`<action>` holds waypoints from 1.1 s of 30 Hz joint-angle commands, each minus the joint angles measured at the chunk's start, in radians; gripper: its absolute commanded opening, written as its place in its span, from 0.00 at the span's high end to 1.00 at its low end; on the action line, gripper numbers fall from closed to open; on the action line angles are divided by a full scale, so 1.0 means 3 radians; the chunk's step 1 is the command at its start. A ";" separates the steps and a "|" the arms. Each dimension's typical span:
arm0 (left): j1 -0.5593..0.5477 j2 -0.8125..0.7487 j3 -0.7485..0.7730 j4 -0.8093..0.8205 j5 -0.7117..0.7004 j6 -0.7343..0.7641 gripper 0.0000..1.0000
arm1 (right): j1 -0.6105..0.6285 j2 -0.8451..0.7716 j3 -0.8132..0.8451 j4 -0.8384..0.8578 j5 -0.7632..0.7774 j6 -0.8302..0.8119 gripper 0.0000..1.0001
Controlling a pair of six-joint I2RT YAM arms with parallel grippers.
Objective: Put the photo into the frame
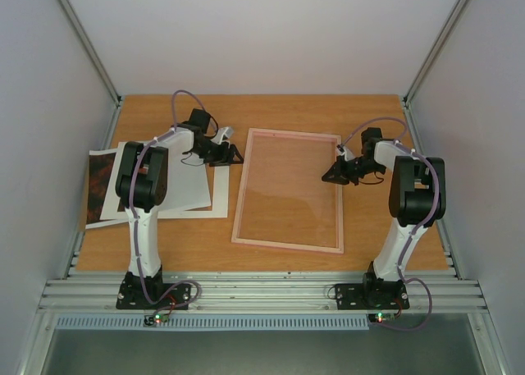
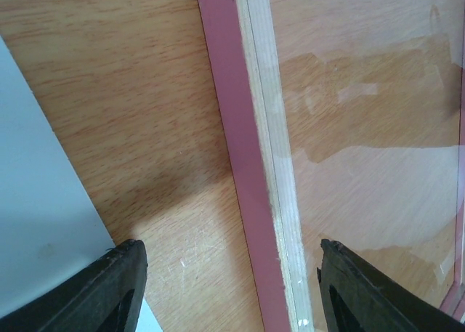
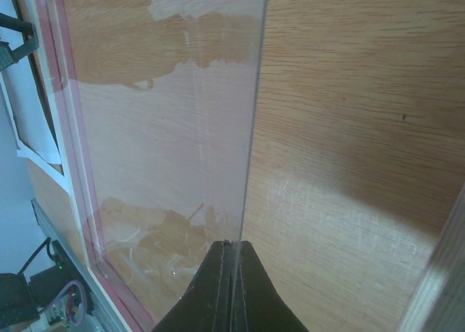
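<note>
Room: grey walls (image 1: pixel 271 30) stand around a brown wooden table (image 1: pixel 271 112).
Photo: the photo (image 1: pixel 102 182) is at the far left edge of the table. It looks dark with red in it. Part of it is tucked under the white mat (image 1: pixel 176 186). It is not in the frame yet.
Left claw: the left gripper (image 2: pixel 229 252) is open and holds nothing. It hangs over the left side of the frame, with one finger on the table side and one on the glass side.
Frame: the frame (image 1: pixel 295 134) lies in the middle of the table. It is well apart from the photo.
Glass: the clear pane (image 3: pixel 160 165) sits inside the pink rim. Its right edge looks lifted a bit.
Right claw: the right gripper (image 3: pixel 232 248) is squeezed tight on the thin right edge of the clear pane.
Slip risk: I think the glass could slide out of the claw, because it is smooth and held by one thin edge only.
Bump risk: the left claw may knock the rim and push the frame, because it is so close.
Photo risk: the photo may be hard to grab, because it is thin, flat and partly covered.
</note>
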 commanded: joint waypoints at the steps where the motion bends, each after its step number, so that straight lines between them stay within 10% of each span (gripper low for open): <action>1: -0.0003 0.0034 0.0042 -0.0005 -0.0112 -0.0002 0.34 | -0.0038 -0.0146 -0.0007 -0.0048 0.0052 -0.0070 0.99; 33: -0.0005 0.0047 0.0041 0.0013 -0.0130 -0.0018 0.34 | -0.0090 -0.0186 -0.0068 -0.0041 0.0076 -0.0055 0.99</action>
